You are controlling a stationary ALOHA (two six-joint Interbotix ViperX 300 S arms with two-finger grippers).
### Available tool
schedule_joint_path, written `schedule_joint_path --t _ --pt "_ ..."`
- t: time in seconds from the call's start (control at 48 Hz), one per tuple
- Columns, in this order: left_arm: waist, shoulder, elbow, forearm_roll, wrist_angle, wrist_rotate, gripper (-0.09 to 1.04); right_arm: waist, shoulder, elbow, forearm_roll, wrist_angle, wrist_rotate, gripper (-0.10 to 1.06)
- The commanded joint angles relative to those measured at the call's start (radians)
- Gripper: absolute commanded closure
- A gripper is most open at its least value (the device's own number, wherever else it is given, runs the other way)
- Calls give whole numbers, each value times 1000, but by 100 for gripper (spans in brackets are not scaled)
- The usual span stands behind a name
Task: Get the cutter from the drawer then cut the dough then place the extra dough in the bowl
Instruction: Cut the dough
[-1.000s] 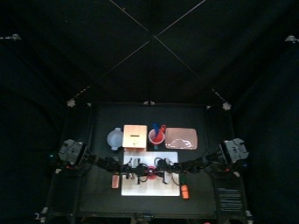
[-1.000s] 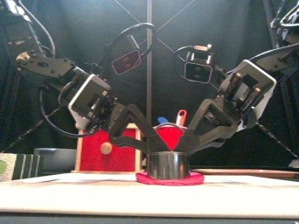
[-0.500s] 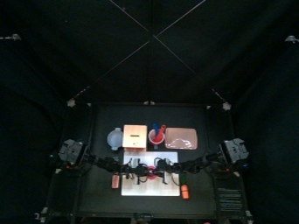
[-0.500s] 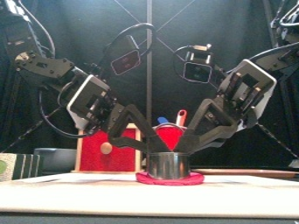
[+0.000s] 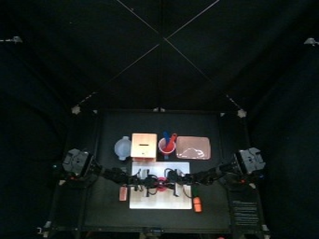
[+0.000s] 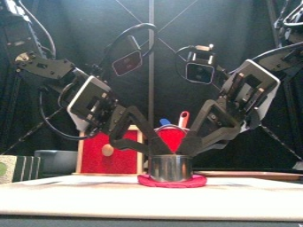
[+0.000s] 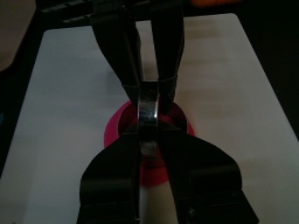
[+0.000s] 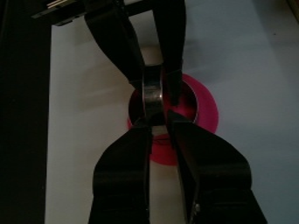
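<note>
Left fingers (image 7: 114, 171) and right fingers (image 8: 122, 166) each clamped on cutter (image 6: 169, 166) rim; cutter stands on dough (image 6: 172, 181).

cutter (image 6: 172, 167): round metal, upright on dough | dough (image 6: 151, 182): flat pink disc, rim showing around cutter | bowl (image 5: 122, 147): blue-grey, well apart

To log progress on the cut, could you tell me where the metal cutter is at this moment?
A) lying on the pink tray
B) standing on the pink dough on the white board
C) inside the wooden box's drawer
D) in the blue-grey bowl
B: the front view shows the cutter upright on the dough on the white board, pinched by the left gripper and right gripper.
</note>
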Motion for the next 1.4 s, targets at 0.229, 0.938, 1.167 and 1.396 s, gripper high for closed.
schedule_joint_path --t 0.229,0.938,1.167,1.396 --pt "-35 32 25 11 77 -8 36 0 25 3 9 52 25 51" --pt "-34 34 2 -54 114 -3 35 -8 25 0 3 52 25 51" --pt "-31 34 -14 -51 146 -6 34 -9 25 -8 -6 58 21 51" --pt "-31 31 -18 -55 138 -6 32 -9 25 -20 -29 61 18 49"
